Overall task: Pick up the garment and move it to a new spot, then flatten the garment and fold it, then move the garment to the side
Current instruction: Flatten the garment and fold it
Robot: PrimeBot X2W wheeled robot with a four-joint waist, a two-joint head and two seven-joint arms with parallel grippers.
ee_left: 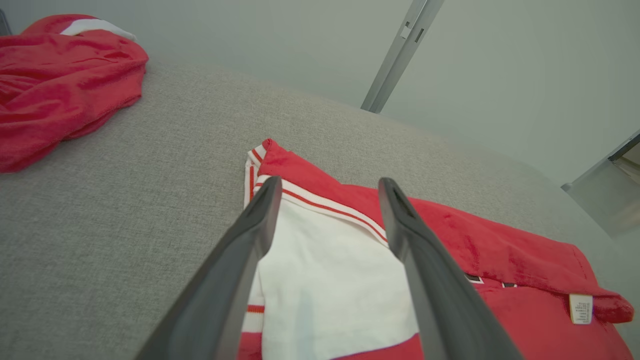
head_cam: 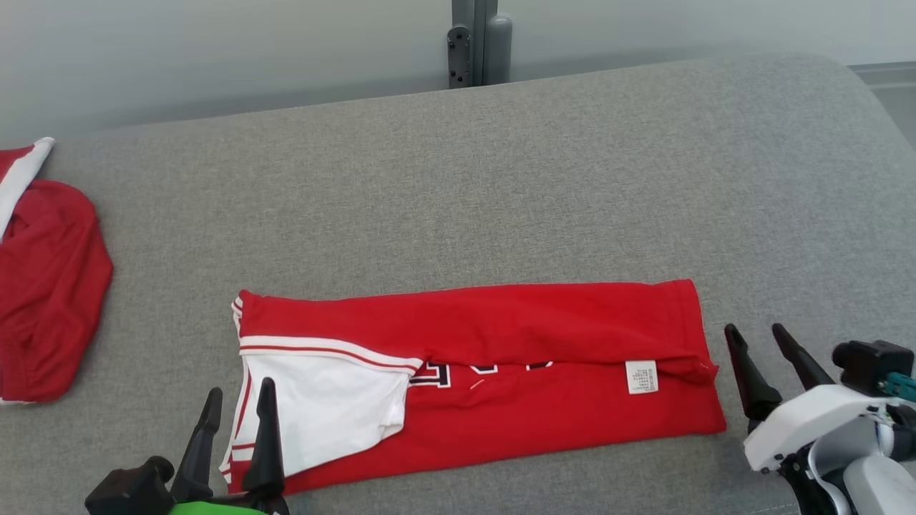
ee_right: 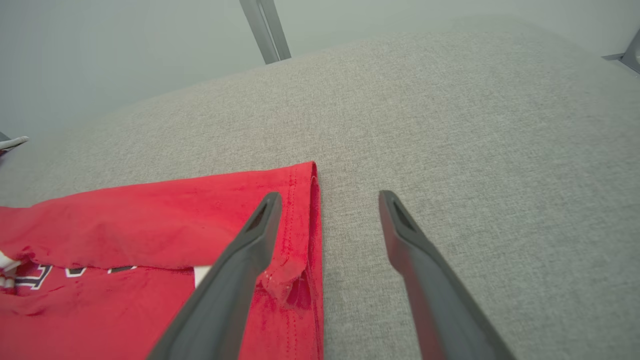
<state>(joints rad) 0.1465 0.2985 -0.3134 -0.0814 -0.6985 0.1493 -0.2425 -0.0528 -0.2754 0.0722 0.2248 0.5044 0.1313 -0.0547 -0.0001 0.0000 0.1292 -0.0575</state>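
Lengthwise, the red garment [head_cam: 494, 336] was laid folded near the front edge of the grey surface [head_cam: 501, 179], and the left gripper [head_cam: 240, 387] and right gripper [head_cam: 753, 328] were held wide open and empty at its two ends, seemingly positioned for the next fold.

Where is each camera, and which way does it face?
Head view: from the head, down at the garment on the cushion; left gripper, right gripper open.
Left wrist view: wrist-mounted, along the left fingers toward the sleeve.
Right wrist view: wrist-mounted, along the right fingers toward the hem.
Head and left wrist views share the second garment.
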